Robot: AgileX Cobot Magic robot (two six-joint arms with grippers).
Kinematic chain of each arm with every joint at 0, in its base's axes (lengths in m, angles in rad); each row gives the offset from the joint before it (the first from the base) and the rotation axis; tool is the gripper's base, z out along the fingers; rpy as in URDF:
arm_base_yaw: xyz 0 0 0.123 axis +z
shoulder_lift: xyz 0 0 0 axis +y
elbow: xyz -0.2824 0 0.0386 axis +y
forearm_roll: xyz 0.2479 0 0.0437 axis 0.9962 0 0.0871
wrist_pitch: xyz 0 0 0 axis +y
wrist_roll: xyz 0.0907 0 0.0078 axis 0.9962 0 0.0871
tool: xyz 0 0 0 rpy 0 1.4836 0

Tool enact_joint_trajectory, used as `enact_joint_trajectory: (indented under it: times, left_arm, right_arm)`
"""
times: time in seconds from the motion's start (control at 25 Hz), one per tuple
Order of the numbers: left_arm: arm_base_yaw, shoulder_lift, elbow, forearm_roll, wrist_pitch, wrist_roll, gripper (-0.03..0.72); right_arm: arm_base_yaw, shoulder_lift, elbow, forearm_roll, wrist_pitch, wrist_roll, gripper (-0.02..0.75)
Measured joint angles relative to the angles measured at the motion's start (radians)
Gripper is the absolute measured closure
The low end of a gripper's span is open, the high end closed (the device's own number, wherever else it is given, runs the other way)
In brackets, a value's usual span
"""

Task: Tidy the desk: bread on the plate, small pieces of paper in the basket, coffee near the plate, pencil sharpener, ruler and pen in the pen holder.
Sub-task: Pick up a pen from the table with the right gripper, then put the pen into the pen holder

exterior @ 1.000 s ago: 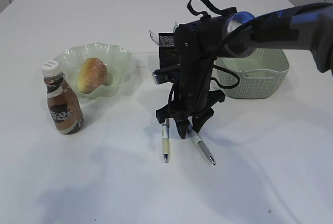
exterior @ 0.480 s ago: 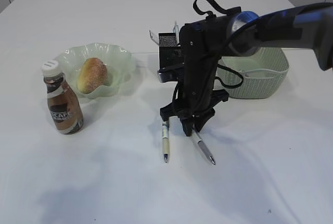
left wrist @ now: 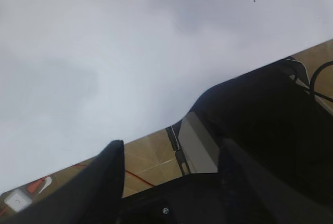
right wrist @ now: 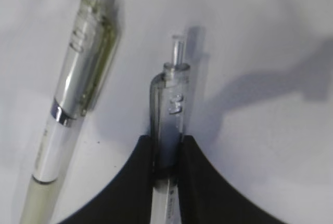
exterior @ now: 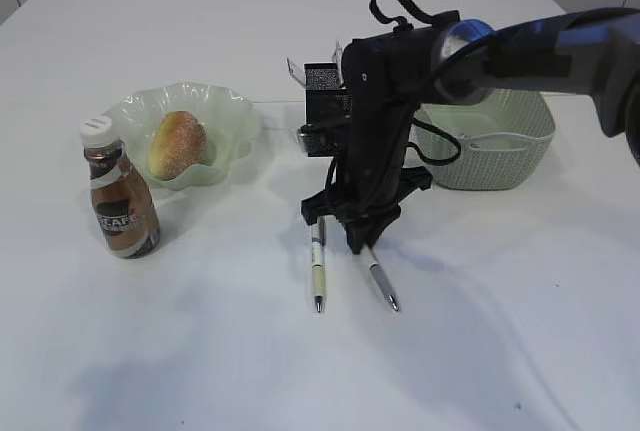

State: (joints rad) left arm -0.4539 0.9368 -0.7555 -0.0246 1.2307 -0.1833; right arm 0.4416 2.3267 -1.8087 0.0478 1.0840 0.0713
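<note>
Two pens lie on the white table. My right gripper (exterior: 357, 236) (right wrist: 166, 154) is shut on the upper part of the grey clear pen (exterior: 380, 283) (right wrist: 169, 109), low at the table. The second pen (exterior: 318, 271) (right wrist: 67, 109), with a pale yellow-green barrel, lies free just left of it. The black mesh pen holder (exterior: 322, 101) stands behind the arm, partly hidden. Bread (exterior: 178, 143) sits on the green plate (exterior: 130, 111). The coffee bottle (exterior: 120, 201) stands in front of the plate. The green basket (exterior: 510, 141) is at the right. My left gripper (left wrist: 166, 156) is open and empty, off the table.
The right arm (exterior: 520, 46) reaches in from the right above the basket. The left wrist view shows only a pale surface, brown floor tiles (left wrist: 151, 161) and dark robot parts. No paper pieces or sharpener show.
My right gripper has closed on the grey pen and shifted a little left; the pen has swung with it, its tip now nearer the other pen.
</note>
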Motion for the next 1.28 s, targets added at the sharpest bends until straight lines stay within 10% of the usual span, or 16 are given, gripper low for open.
enact_joint_trajectory:
  times: [0.6,1.28]
  left_arm:
    - [0.0,0.0,0.0,0.002,0.0,0.0,0.286]
    - [0.0,0.0,0.0,0.002,-0.016,0.0,0.286]
  right_arm:
    - [0.0,-0.115,-0.261,-0.031,0.073,-0.027,0.645]
    - [0.0,-0.202,-0.287,-0.204,-0.451,-0.031,0.646]
